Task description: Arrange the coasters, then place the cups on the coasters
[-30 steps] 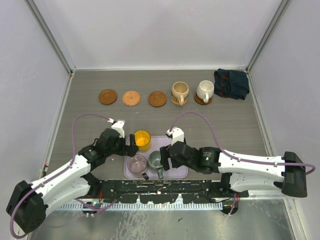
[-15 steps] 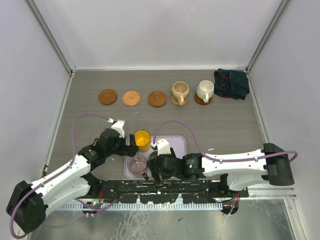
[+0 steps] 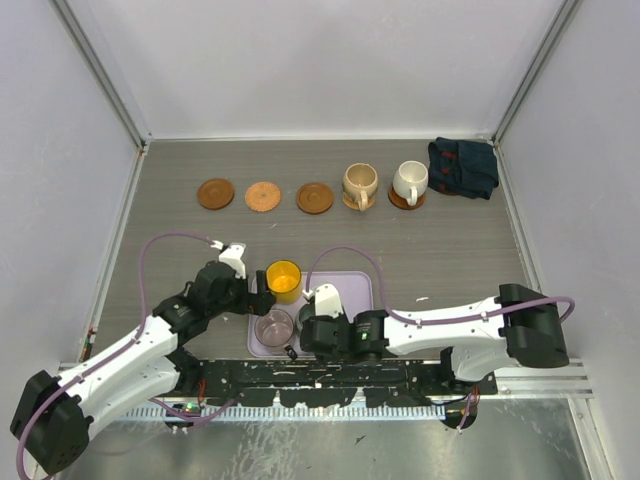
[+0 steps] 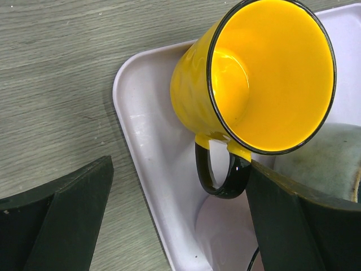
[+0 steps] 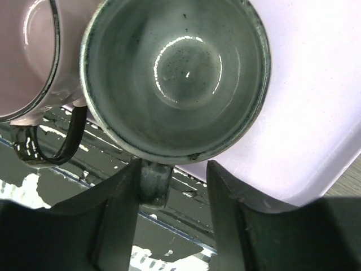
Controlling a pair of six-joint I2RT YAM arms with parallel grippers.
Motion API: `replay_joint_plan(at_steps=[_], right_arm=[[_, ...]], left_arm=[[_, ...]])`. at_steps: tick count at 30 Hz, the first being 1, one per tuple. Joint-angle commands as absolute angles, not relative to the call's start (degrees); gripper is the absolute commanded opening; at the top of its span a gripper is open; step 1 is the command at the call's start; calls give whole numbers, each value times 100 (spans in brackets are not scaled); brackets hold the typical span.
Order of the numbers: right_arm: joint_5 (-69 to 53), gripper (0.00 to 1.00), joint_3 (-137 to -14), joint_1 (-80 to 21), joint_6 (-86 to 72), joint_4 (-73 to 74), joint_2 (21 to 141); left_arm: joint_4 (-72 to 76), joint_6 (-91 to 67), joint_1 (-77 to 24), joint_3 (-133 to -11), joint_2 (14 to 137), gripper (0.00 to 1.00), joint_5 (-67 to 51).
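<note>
The grey-green mug (image 5: 177,73), glazed and speckled inside under a round dark rim, stands on the smooth lilac tray (image 5: 316,113), with its stubby loop handle (image 5: 153,183) at 6 o'clock. The right gripper (image 5: 174,189) straddles that handle, half spread; one black finger (image 5: 113,220) lies against it and the other stands clear.

At the mug's 9 o'clock is the glossy pale pink mug (image 5: 28,51), which has a thin dark handle. The yellow mug (image 4: 265,73), shiny and black-rimmed, occupies the tray's 11 o'clock corner. The left gripper (image 4: 180,192) gapes wide on either side of its handle.

Along the 12 o'clock edge of the grey wood-grain table (image 3: 450,250) lie three flat round coasters (image 3: 263,196). Next in the row are the tan mug (image 3: 359,182) and the white mug (image 3: 409,180), each on a coaster. A crumpled navy cloth (image 3: 463,166) sits at 1 o'clock.
</note>
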State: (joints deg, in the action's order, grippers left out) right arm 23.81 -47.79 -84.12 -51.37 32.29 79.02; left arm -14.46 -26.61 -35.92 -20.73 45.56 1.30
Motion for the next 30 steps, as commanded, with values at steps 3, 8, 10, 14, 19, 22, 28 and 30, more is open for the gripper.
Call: replay_joint_plan(at_steps=[3, 8, 10, 14, 19, 22, 28, 30], right_arm=[[2783, 48, -4963, -8440, -5359, 3341, 8131], [2805, 39, -5050, -8444, -5367, 3393, 8391], [2796, 35, -5070, -8438, -5357, 3393, 8427], [2837, 7, -5063, -8439, -5362, 3398, 8404], [2940, 1, -5075, -8446, -5360, 3463, 8335], [3200, 1, -5142, -8466, -5400, 3604, 8262], [4137, 1, -5619, -8475, -5404, 4169, 8180], [4466, 1, -5860, -8468, -5348, 4345, 8203]], left_arm=[[-1302, -2760, -3565, -2011, 4386, 98, 117], [-1280, -2752, -3556, -2013, 4411, 98, 115], [-1260, -2751, -3561, -2013, 4437, 98, 102], [-1201, -2751, -3565, -2012, 4496, 98, 72], [-1148, -2759, -3567, -2013, 4541, 98, 43], [-1125, -2747, -3564, -2033, 4553, 98, 32], [-1196, -2678, -3560, -2092, 4268, 98, -14], [-1294, -2637, -3562, -2148, 4100, 98, -33]])
